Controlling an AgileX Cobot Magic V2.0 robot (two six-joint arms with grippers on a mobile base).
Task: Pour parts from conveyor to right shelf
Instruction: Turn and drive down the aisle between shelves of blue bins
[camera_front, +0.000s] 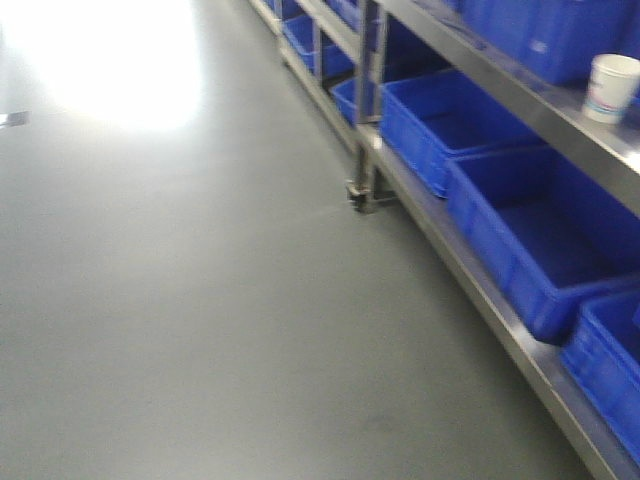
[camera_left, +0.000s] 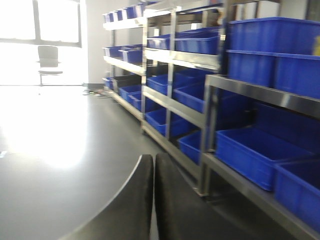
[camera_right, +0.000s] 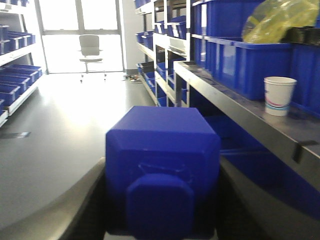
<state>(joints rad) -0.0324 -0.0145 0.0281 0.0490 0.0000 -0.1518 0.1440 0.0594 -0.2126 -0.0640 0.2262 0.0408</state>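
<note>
1. Blue block (camera_right: 162, 170) sits clamped in my right gripper (camera_right: 161, 210), stud toward the camera, held firm for carrying.
2. Right shelf (camera_right: 235, 102) runs at two o'clock; its blue tubs (camera_front: 545, 240) lie open-topped to receive it.
3. My left gripper (camera_left: 153, 195) is closed on nothing.

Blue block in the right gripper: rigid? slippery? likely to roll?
Probably rigid: the blue block shows crisp bevelled edges and no visible dent between the fingers. Its plastic faces look smooth, so it may slip under a light squeeze. Flat sides suggest it would tumble and settle, not roll.
</note>
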